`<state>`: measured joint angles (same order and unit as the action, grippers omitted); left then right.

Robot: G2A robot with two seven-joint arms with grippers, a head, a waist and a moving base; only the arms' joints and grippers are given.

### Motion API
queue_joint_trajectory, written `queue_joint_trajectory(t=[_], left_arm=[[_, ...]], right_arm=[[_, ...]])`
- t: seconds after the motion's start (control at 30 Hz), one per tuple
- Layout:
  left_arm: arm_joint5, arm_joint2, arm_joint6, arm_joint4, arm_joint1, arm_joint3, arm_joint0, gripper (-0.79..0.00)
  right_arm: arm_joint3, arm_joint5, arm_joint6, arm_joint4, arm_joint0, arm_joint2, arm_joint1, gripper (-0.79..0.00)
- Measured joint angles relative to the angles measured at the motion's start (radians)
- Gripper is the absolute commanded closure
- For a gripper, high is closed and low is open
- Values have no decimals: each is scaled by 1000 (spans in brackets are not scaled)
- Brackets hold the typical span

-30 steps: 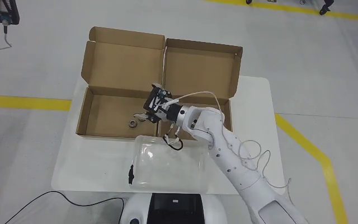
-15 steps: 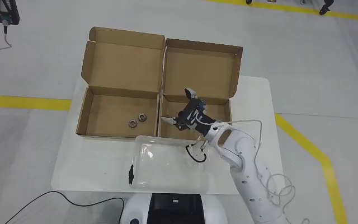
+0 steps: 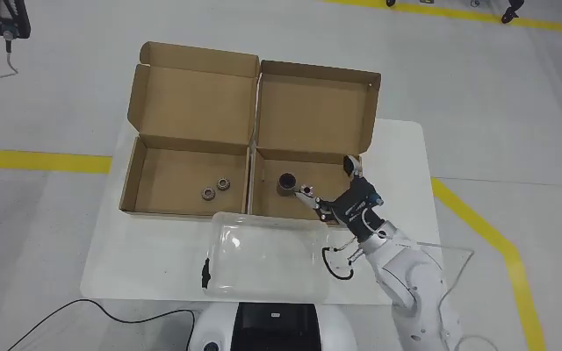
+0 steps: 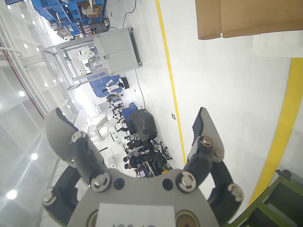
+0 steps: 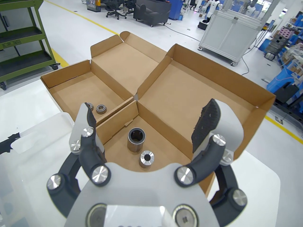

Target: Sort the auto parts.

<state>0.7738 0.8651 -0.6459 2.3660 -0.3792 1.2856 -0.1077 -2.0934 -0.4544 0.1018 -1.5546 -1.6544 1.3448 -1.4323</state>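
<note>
Two open cardboard boxes stand side by side on the white table [image 3: 404, 149]. The left box [image 3: 167, 180] holds two small bearings [image 3: 208, 192] [image 3: 223, 184], also seen as bearings [image 5: 101, 108] in the right wrist view. In the right box [image 3: 329, 171] stand a dark steel sleeve [image 3: 285, 184] [image 5: 135, 140] and a shorter steel bushing [image 3: 306, 189] [image 5: 147, 159]. My right gripper [image 3: 329, 182] [image 5: 149, 109] hovers open over the right box's near right part, holding nothing. My left gripper [image 4: 129, 116] is open and empty, facing the room, with a cardboard flap [image 4: 248, 5] beyond it.
A clear plastic bin [image 3: 263, 254] [image 5: 35, 138] sits at the table's near edge, just in front of both boxes. The raised box lids [image 3: 316, 105] stand at the far side. A green cart [image 5: 23, 36] stands on the floor beyond the table.
The right arm has swung rightward from over the left box to the right box's near right side. A second bearing now lies uncovered in the left box.
</note>
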Motion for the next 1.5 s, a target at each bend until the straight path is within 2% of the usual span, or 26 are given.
queue_joint_trajectory(t=[0.5, 0.8, 1.5], left_arm=[[0, 0, 0, 0, 0, 0, 0, -785], [0, 0, 0, 0, 0, 0, 0, -785], [0, 0, 0, 0, 0, 0, 0, -784]], right_arm=[[-158, 178, -236, -67, -339, 114, 26, -785], [-248, 302, -263, -131, -484, 118, 32, -785], [-242, 315, -292, -125, -504, 124, 36, -785]])
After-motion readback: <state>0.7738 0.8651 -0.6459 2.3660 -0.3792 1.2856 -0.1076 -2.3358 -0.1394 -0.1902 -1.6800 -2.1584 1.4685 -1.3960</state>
